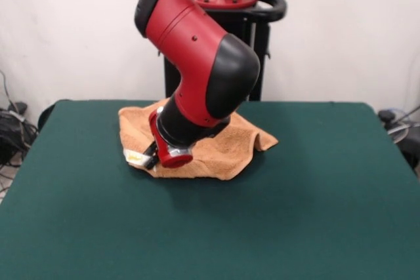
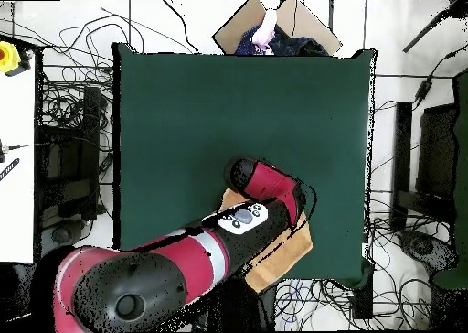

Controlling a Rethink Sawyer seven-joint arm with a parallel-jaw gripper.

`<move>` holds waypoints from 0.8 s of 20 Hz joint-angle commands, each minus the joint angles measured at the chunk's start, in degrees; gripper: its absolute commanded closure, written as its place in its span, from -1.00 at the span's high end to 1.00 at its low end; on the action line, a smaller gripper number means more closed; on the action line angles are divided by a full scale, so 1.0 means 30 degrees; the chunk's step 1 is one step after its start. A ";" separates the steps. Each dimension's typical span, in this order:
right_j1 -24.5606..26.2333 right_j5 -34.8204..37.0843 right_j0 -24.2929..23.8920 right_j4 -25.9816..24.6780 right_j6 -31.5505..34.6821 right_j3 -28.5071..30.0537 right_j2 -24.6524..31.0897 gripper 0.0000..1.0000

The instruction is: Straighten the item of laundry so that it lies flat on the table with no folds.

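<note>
The orange-tan towel (image 1: pixel 226 152) lies bunched and rumpled on the far middle of the green table (image 1: pixel 295 214), with a corner sticking out to the right. Its white label with yellow print (image 1: pixel 134 157) shows at its front left edge. The red and black arm bends low over the towel and hides its middle. My gripper (image 1: pixel 152 155) shows only as a dark part at the wrist's lower end, right at the towel's left edge by the label. In the overhead view the arm covers most of the towel (image 2: pixel 281 254), and the gripper is hidden.
The robot's black pedestal (image 1: pixel 252 50) stands behind the table. In the overhead view a cardboard box (image 2: pixel 239 26) with clothes in it is at the table's far edge, cables lie on the floor around the table (image 2: pixel 183 119), and a white bench (image 2: pixel 16 165) stands at left.
</note>
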 commanded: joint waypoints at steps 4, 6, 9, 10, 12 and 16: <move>0.0956 -0.0256 0.0306 0.0133 0.4075 -0.0613 0.0996 -1.00; 0.0839 -0.0171 0.0403 0.0062 0.3988 -0.0580 0.0929 -1.00; 0.0223 0.0066 0.0256 -0.0324 0.3166 -0.0404 0.1179 -1.00; -0.0004 0.0144 0.0198 -0.0429 0.2921 -0.0314 0.1274 -1.00; -0.0191 0.0214 0.0202 -0.0476 0.2805 -0.0290 0.1315 -1.00; -0.0679 0.0274 0.0108 -0.0765 0.2295 -0.0125 0.1355 -1.00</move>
